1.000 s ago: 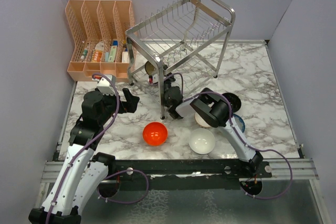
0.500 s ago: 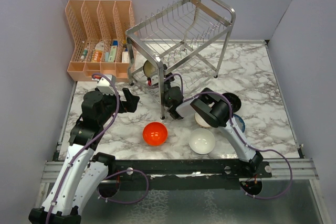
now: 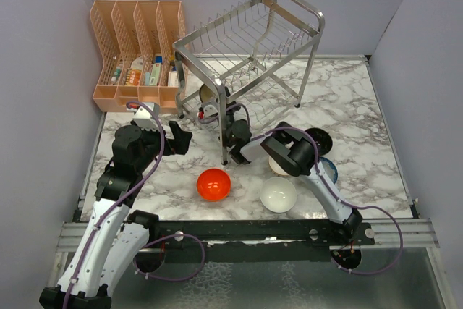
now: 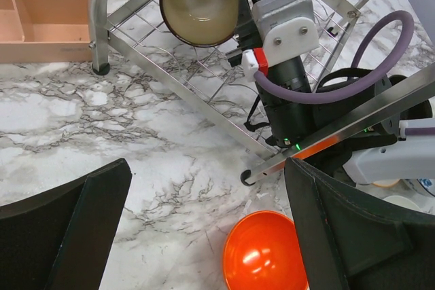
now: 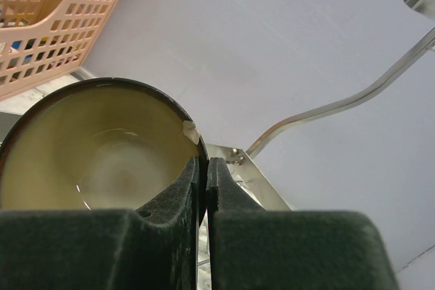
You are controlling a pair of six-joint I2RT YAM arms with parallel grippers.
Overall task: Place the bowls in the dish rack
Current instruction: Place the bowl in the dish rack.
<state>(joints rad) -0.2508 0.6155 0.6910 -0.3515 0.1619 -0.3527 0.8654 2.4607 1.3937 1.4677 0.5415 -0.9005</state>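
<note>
Right fingers (image 5: pixel 187 198) are in under the shiny two-tier steel wire dish rack (image 3: pixel 249 30), pressed together right at the rim of the dark brown round bowl w/ cream inside (image 5: pixel 102 161). Can't tell if the rim's actually pinched btw them. That bowl's in the rack's lower tier, near-left end, standing on edge among the wires, open side facing the left arm.

Left fingers (image 4: pixel 85 225) are spread wide w/ nothing in them, hovering over the grey-veined white marble desk (image 3: pixel 362 106), near the rack's front leg.

Other bowls are on the desk:
- Glossy red-orange round bowl (image 3: pixel 214 184) sits front ctr.
- Plain white round bowl (image 3: pixel 278 195) is to its right, apart.
- Beige-pink bowl (image 3: pixel 275 166) is mostly hidden under the right arm.
- White bowl w/ blue pattern (image 3: pixel 330 170) peeks out on the arm's far side.

Peach plastic slotted organiser (image 3: pixel 137 41) stands back-left, just beside the rack, w/ small bottles in it.
</note>
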